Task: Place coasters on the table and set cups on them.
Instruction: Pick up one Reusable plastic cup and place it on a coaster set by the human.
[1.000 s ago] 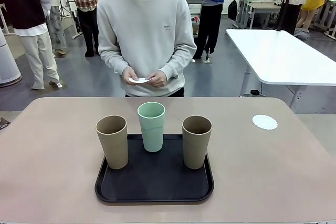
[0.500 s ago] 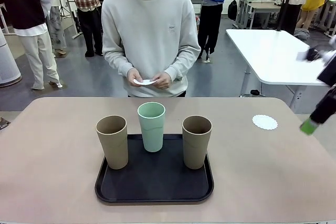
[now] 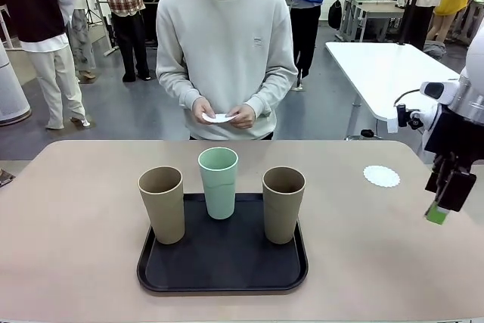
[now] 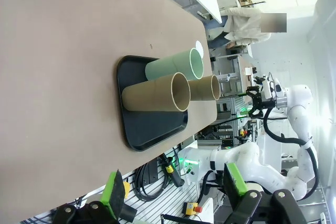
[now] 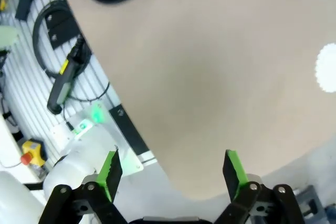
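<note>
Front view: one coaster was laid on the table; three cups were found on the tray. Jaws of the left gripper and right gripper were held apart.

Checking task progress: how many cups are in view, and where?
3, all on the black tray: left tan cup, mint cup at the back middle, right tan cup. None looks hidden.
</note>
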Available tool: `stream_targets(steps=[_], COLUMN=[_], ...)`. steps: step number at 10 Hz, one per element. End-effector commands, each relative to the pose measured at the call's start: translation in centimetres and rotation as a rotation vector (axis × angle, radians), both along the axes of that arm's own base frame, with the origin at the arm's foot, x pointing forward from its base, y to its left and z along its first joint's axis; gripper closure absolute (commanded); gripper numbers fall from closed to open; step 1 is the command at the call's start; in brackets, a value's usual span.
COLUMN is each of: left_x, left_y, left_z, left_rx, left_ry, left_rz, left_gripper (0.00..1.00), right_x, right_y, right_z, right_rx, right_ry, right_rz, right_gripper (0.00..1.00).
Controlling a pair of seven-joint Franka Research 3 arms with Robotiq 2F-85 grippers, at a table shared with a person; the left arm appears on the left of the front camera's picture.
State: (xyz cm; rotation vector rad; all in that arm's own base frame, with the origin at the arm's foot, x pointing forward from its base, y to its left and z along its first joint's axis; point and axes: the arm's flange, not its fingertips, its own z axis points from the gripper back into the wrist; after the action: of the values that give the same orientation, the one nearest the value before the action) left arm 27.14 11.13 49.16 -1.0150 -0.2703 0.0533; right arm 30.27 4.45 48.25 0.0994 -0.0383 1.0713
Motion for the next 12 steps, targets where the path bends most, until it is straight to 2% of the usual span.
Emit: stream_targets(steps=[1,6,7,8,10,12], left_x=[0.0,0.0,0.0,0.0,0.0,0.0], left_y=[-0.1,-0.1,-0.1,-0.1,-0.1,-0.1], left_z=[0.0,0.0,0.0,0.0,0.0,0.0], left_rx=[-0.007,-0.007,-0.007,-0.007,-0.007,-0.007], left_ry=[-0.01,-0.01,-0.01,-0.01,-0.01,-0.01], left_rz=[-0.011,-0.011,-0.011,-0.011,-0.011,-0.011], left_gripper=[0.0,0.0,0.0,0.0,0.0,0.0], right_x=[-0.6,-0.4,0.9,2.3,4.7,5.7], right_y=[0.4,0.1,0.8,1.1,1.4,1.7], right_z=[-0.2,-0.2,-1.9,-4.5,-9.6,-12.2], right_rx=[-0.028,-0.006,0.299,0.426,0.58,0.69], right_ry=[0.039,0.031,-0.163,-0.223,-0.275,-0.265], right_rz=[0.013,0.011,0.254,0.3,0.343,0.374], right_gripper=[0.0,0.0,0.0,0.0,0.0,0.0])
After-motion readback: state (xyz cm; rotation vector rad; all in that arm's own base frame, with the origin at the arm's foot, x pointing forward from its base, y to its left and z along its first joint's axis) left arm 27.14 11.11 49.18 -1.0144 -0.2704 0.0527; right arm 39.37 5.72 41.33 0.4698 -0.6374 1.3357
